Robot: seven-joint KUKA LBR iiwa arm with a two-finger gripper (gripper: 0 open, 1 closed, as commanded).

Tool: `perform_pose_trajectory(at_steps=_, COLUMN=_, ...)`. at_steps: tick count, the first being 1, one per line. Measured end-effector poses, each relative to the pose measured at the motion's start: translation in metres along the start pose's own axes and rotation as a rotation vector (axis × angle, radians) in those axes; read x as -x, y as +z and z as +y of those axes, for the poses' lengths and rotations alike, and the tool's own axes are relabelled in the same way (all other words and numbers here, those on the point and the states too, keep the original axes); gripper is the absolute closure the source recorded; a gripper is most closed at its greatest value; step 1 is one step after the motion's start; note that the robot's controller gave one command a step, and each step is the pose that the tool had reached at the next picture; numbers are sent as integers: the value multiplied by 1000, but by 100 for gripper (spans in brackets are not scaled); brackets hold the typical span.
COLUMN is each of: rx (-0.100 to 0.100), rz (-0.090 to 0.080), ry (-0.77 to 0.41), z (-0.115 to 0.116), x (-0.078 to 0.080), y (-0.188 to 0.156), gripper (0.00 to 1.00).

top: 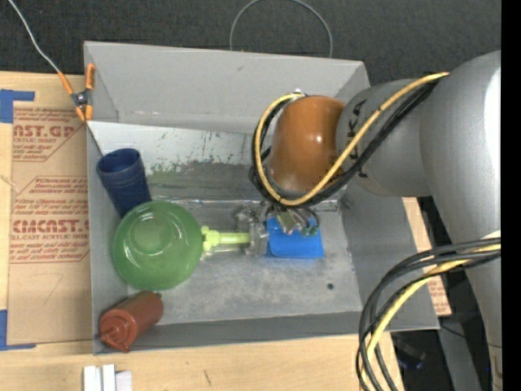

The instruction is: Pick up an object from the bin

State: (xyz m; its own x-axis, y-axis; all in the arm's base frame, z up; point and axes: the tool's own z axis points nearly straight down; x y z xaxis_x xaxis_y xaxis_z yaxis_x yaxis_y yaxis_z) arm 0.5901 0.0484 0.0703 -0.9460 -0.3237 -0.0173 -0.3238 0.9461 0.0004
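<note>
Blue block: a flat, bright blue rectangular piece. It lies on the bin's floor right of centre, partly covered from above by the robot's wrist.
Green ladle: a translucent round bowl on the left half of the floor. Its pale green handle runs to the right, and the tip ends just beside the blue block.
Gripper: low in the bin, over the spot where the handle's tip and the block's left edge meet. Its metal parts are close to both.
Grip state: cannot be told whether apart, together or clamped on anything. The view from above does not settle it.
Wrist: an orange cover sits directly above the gripper, ringed by yellow-and-black cables. The grey arm enters from the right.
Dark blue cup: stands against the left wall, touching or just beside the ladle's bowl on its far side.
Red-brown bottle: lies on its side in the near left corner, touching or just beside the ladle's bowl.
Bin: grey metal with a scuffed floor, bare between the block and the near wall.
Desk: pale wood along the bin's near edge.
</note>
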Motion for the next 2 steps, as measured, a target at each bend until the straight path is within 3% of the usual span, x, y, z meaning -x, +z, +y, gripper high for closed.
perform_pose_trajectory(at_steps=1, rx=0, rz=0, ry=0, z=0, x=0, y=0, gripper=100)
perform_pose_trajectory(at_steps=2, rx=1, rz=-3, ry=-26, z=0, x=-13, y=-103, gripper=100)
